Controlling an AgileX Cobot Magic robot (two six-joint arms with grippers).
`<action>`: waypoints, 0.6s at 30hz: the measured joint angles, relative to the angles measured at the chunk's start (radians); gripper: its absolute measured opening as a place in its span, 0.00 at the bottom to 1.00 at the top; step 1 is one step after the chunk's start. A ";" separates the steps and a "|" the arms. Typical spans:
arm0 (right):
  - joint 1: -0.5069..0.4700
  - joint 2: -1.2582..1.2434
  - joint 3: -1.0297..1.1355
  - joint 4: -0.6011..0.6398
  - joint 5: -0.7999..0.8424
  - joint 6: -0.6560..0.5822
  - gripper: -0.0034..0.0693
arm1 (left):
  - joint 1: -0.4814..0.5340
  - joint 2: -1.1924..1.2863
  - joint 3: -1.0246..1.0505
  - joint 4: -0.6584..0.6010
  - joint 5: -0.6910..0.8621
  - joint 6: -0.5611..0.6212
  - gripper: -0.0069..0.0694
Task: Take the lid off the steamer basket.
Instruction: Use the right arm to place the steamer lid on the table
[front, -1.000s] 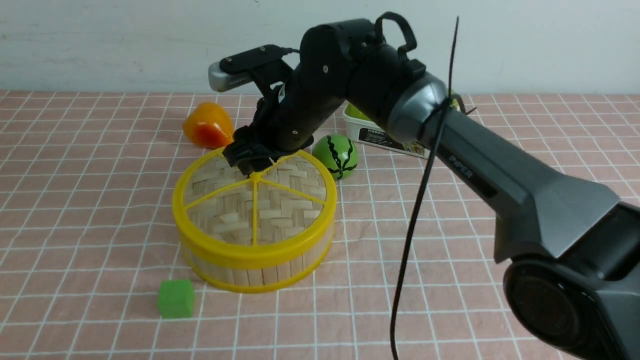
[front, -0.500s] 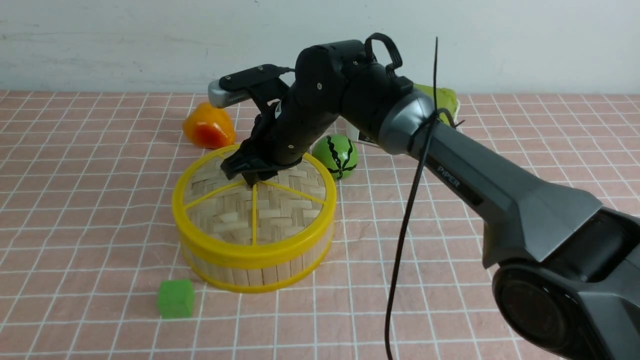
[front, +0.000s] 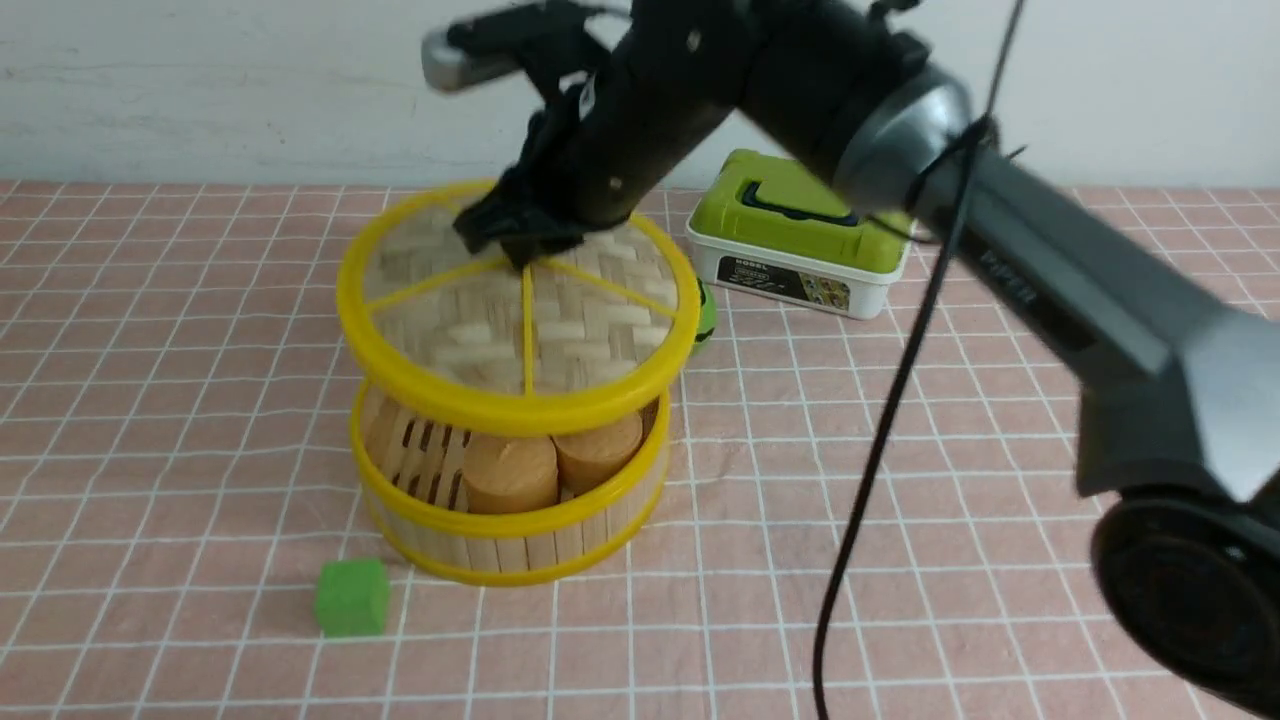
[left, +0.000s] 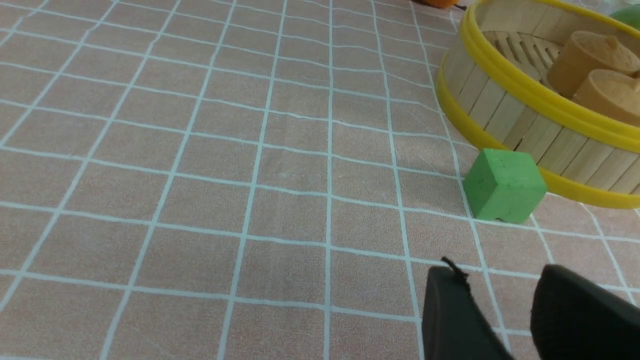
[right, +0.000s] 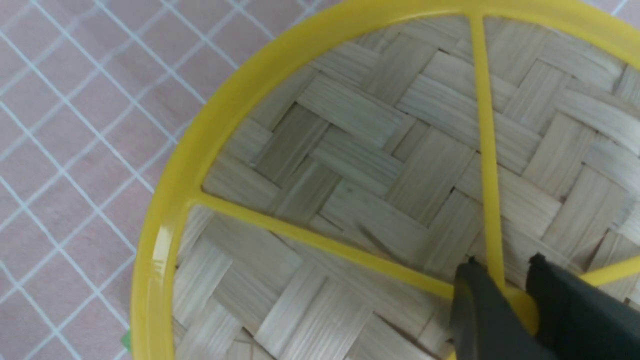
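Nearest to me, the left gripper (left: 500, 320) hangs low over the pink gridded tablecloth (front: 180, 450), its two dark fingers a little apart with only cloth showing between them, so I call it released and empty. Just past it sits a small green cube (front: 351, 597), near the steamer basket (front: 510, 520) but not touching its lower yellow rim. The basket stands on the cloth with its top open, and I can see tan cylinder-shaped buns (front: 510, 472) resting on the slatted floor inside. The lid (front: 590, 340) hangs in the air directly above the basket, clear of the top rim and roughly level. The right gripper (front: 520, 245) is clenched on the lid's centre knob; in the right wrist view its fingers (right: 480, 310) pinch the yellow hub where the spokes meet. A black cable (front: 880, 440) dangles from the right arm's forearm, where the white lettering is too blurred for me to read. Behind the lid's right edge a sliver of a green ball (front: 706, 318) peeks out. Farther back is a white box with a green lid (front: 800, 235); its front label carries a short word in capitals and a colourful strip, too small for me to make out.
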 joint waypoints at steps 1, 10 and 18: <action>-0.006 -0.034 -0.006 -0.006 0.018 -0.006 0.16 | 0.000 0.000 0.000 0.000 0.000 0.000 0.40; -0.158 -0.296 0.116 -0.075 0.134 -0.031 0.16 | 0.000 0.000 0.000 0.000 0.000 0.000 0.40; -0.365 -0.572 0.574 -0.062 0.124 -0.107 0.16 | 0.000 0.000 0.000 0.000 0.000 0.000 0.40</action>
